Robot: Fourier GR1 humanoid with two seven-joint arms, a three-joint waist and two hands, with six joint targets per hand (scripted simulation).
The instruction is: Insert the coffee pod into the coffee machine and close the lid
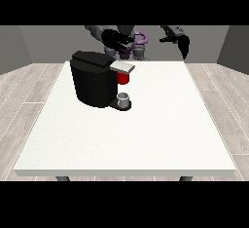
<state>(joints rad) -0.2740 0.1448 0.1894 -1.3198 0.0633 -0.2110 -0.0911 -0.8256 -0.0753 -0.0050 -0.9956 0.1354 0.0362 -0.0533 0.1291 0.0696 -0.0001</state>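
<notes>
1. Grey walls and pale wood flooring surround a white table (146, 139).
2. On it stands a black coffee machine (92, 81), a red thing at the machine (124, 78) under its grey lid (122, 66), a grey thing (124, 98) on its base.
3. Above the machine, the hand at the view's left (116, 39); whether it grips anything cannot be told.
4. Well apart, the hand at the view's right (182, 44) hangs with fingers pointing down, relaxed and empty.

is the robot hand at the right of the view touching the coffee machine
Apart. The front view shows the robot hand raised at the view's right, with bare white table showing between it and the coffee machine.
</notes>
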